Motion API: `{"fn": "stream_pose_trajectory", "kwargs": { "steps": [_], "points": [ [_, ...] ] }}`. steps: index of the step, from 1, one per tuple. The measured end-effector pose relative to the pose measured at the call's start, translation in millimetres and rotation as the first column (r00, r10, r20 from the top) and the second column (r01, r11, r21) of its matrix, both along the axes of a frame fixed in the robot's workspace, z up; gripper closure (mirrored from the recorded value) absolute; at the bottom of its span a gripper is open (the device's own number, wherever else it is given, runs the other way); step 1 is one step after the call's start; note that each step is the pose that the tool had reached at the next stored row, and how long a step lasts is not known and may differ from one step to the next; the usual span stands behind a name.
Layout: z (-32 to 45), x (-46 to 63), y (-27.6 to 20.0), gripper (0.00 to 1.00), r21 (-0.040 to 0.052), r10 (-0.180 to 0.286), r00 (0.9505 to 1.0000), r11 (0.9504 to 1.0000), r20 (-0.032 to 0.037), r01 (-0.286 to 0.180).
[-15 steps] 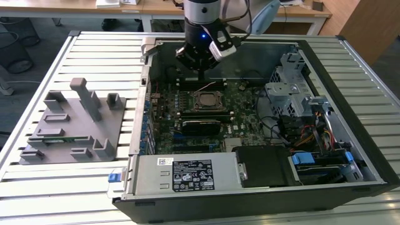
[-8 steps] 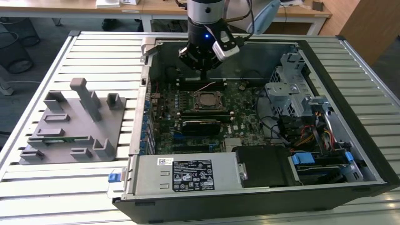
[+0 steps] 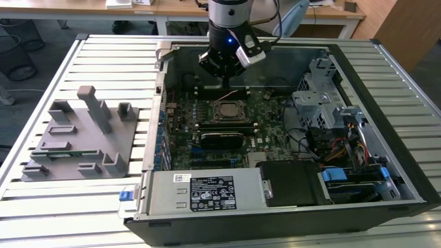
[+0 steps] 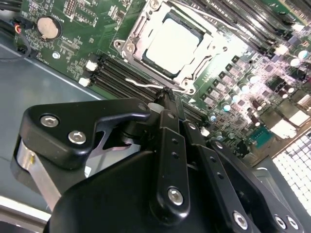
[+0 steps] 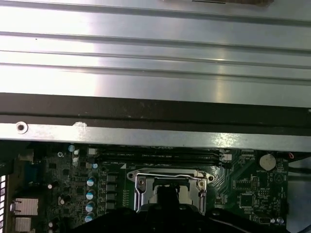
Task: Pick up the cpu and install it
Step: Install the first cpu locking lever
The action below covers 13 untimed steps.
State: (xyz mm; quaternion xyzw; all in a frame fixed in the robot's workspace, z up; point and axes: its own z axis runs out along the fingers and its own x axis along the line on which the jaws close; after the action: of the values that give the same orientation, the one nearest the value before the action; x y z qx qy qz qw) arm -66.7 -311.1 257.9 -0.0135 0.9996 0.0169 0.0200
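Fingers [image 4: 167, 97] closed narrow, empty, just short of cpu [image 4: 172, 46] seated in socket; best kept centred, vertical.

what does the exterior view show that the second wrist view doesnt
Exterior view alone: the whole open computer case, the grey fixture block on the slatted table at that view's left, the power supply and the drive cage.

Second wrist view alone: a close look at the cpu lying in its socket, the coin battery and the closed fingers near the socket's edge, holding nothing.

Both: the gripper, the cpu and the green motherboard.
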Motion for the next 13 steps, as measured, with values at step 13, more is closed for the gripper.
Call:
{"fn": "stream_pose_trajectory", "kwargs": {
  "steps": [13],
  "points": [
    [-17.2, 4.6, 5.5, 0.89, -0.0098, 0.0, 1.0, 1.0, -0.0001, 0.0]
  ]
}}
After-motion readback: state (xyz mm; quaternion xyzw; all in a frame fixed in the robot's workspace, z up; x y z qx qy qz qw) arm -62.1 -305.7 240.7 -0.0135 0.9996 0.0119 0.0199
